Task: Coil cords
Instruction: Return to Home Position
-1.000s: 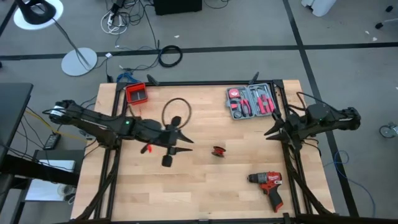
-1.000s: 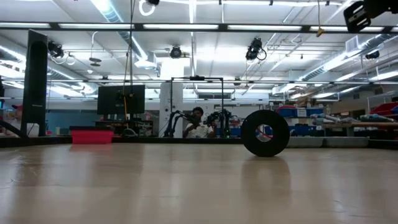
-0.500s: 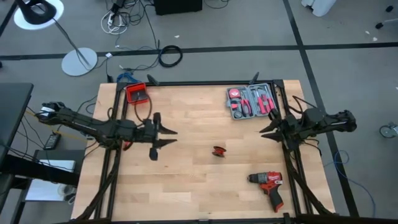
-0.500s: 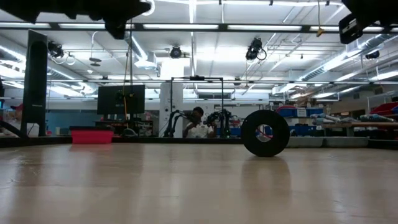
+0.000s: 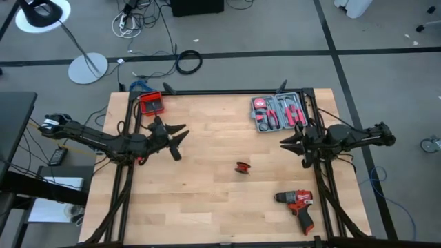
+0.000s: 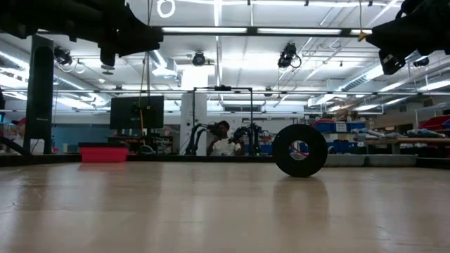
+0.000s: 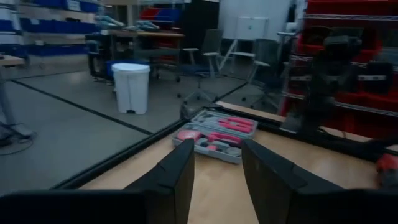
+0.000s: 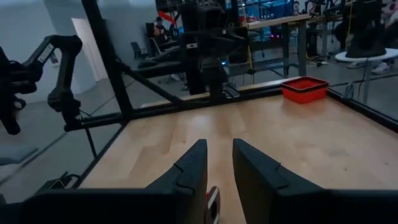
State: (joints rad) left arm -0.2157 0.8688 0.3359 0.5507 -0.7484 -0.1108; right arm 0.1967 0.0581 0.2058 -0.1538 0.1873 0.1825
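Note:
The cords (image 5: 242, 167) are a small red and black bundle lying on the wooden table (image 5: 220, 207) near its middle, and nothing touches them. In the right wrist view they show as a small red thing (image 8: 212, 205) low between the fingers. My left gripper (image 5: 178, 140) hangs open above the table's left part, next to the red bin, pointing level toward the right (image 7: 217, 149). My right gripper (image 5: 289, 147) stands open at the right edge, pointing level toward the left (image 8: 219, 146). The cords lie between the two grippers, well away from both.
A red bin (image 5: 151, 103) sits at the far left corner, an open tool case (image 5: 278, 114) at the far right, and a red drill (image 5: 298, 203) near the right front. In the low view a dark ring (image 6: 300, 150) stands on the table, with a person in the room behind it.
My left gripper has drawn back from mid-table toward the left and far edges, sinking and rolling until it points level. My right gripper has sunk and tipped a little toward the table's left. The cords have stayed in place.

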